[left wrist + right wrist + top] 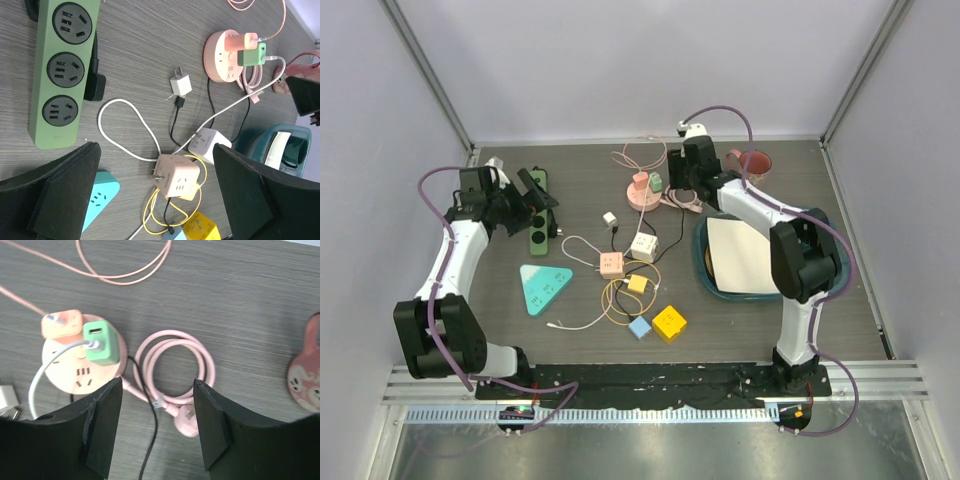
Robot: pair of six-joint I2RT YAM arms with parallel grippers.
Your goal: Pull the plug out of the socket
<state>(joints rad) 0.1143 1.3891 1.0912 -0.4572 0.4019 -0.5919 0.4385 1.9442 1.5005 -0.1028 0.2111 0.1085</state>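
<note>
A round pink socket (pixel 642 196) sits at the back middle of the table, with a pink plug (pixel 62 324) and a green USB plug (pixel 102 342) stuck in its top; a white cable leaves the green plug. My right gripper (pixel 157 430) is open and empty, hovering just right of the socket (pixel 80 372), above a coiled pink cable (pixel 172 370). My left gripper (pixel 155 200) is open and empty, near the green power strip (pixel 62 70), which has a black plug (pixel 95 86) at its side. The socket also shows in the left wrist view (pixel 225 65).
Pink cube (pixel 611 264), white cube (pixel 643 246), yellow cube (pixel 669 322), blue cube (pixel 640 327) and teal triangular socket (pixel 543 287) lie mid-table among tangled cables. A loose white charger (pixel 180 84) lies nearby. A teal tray (pixel 704 268) and pink cup (pixel 755 162) stand at the right.
</note>
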